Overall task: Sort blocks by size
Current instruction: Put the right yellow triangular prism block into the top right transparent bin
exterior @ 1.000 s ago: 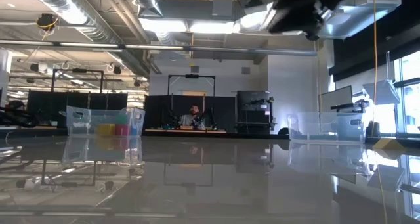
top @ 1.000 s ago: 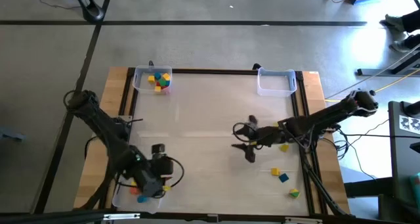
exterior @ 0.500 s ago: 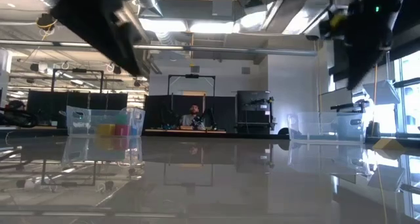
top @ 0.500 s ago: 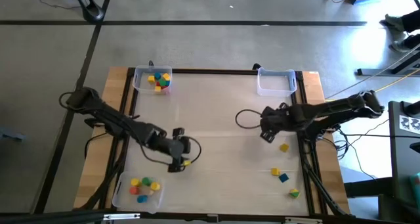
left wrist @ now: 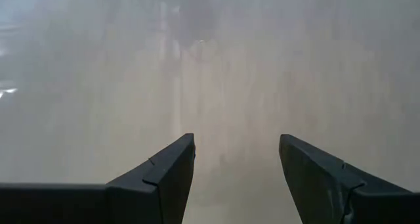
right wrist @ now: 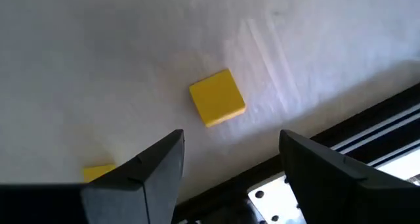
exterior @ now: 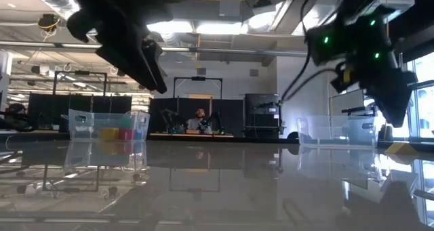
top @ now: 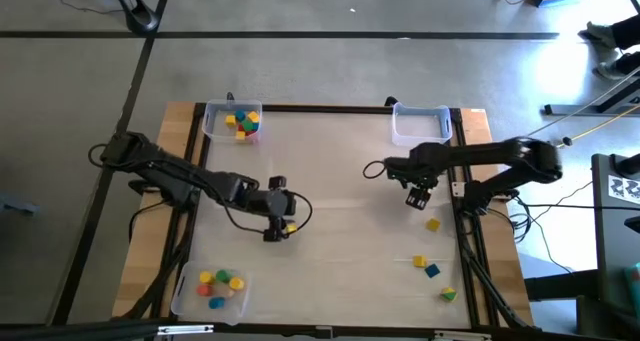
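Fig.: blocks part-sorted into two trays; four loose blocks point(top: 431, 269) left on tabletop point(top: 330, 171). Left gripper point(top: 277, 209) & right gripper point(top: 415, 194) both wide, empty.

Lab: exposed ceiling ducts point(exterior: 102, 17), equipment racks point(exterior: 261, 116) behind.

4 blocks point(top: 432, 224) on table's point(top: 330, 271) right, trays point(top: 420, 124) at corners

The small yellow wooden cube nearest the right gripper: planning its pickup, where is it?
High view: small yellow wooden cube lies loose at the table's right edge, below the open right gripper.
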